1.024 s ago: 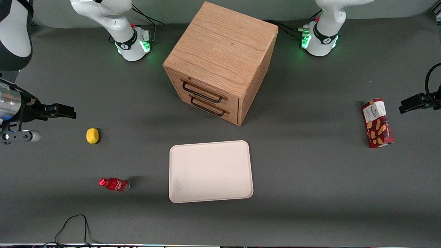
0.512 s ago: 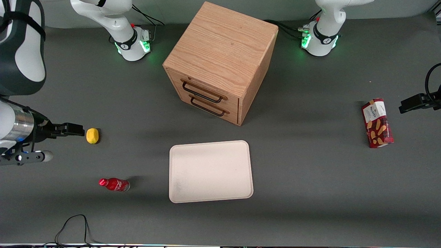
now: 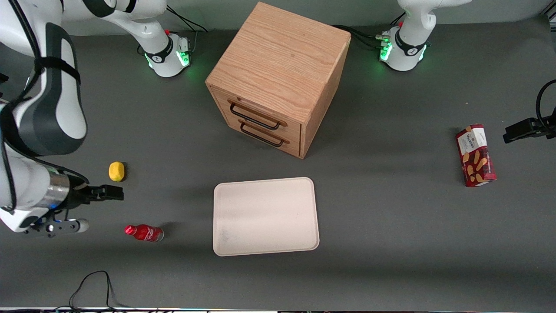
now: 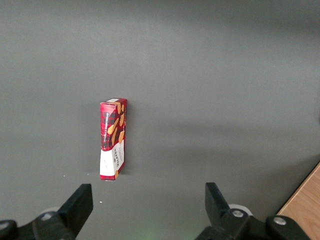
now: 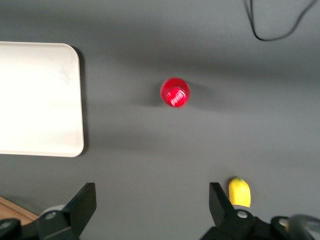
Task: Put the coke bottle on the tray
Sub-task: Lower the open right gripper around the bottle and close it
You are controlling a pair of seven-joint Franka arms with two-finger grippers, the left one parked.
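The coke bottle [image 3: 144,232], small and red with a red cap, stands upright on the dark table toward the working arm's end. In the right wrist view I look straight down on its cap [image 5: 175,92]. The pale cream-pink tray [image 3: 266,216] lies flat beside it, in front of the wooden cabinet; two rounded corners show in the right wrist view [image 5: 40,100]. My right gripper [image 3: 114,192] hangs above the table between the lemon and the bottle. It is open and empty, its fingers [image 5: 152,200] spread wide over bare table, apart from the bottle.
A yellow lemon [image 3: 116,171] lies farther from the front camera than the bottle, also in the wrist view [image 5: 239,192]. A wooden drawer cabinet [image 3: 278,78] stands mid-table. A red snack box [image 3: 475,155] lies toward the parked arm's end. A black cable [image 3: 93,282] loops near the front edge.
My right arm has swung in over the table, and the gripper has moved nearer the front camera, past the lemon toward the bottle. Bottle, tray and lemon have not moved.
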